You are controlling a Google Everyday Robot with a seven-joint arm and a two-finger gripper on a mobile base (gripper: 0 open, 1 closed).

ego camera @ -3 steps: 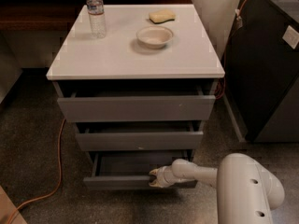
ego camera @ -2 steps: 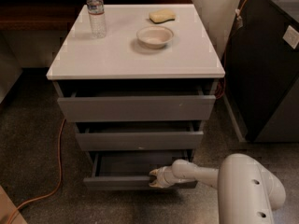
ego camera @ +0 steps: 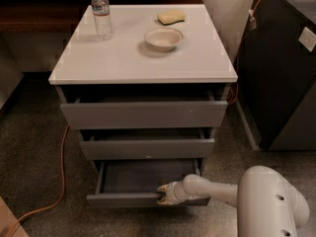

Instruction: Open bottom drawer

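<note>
The bottom drawer is the lowest, slimmest grey front of the white-topped cabinet. It stands pulled out, showing its shallow dark grey tray. My gripper is at the drawer front's top edge, right of its middle, with the white arm reaching in from the lower right. The fingers hook over the front's edge. The middle drawer and top drawer above are slightly pulled out.
On the cabinet top stand a water bottle, a white bowl and a yellow sponge. An orange cable runs on the floor at left. A dark cabinet stands at right.
The scene looks nearly the same; the bottom drawer and my gripper have hardly moved, at most a little outward.
</note>
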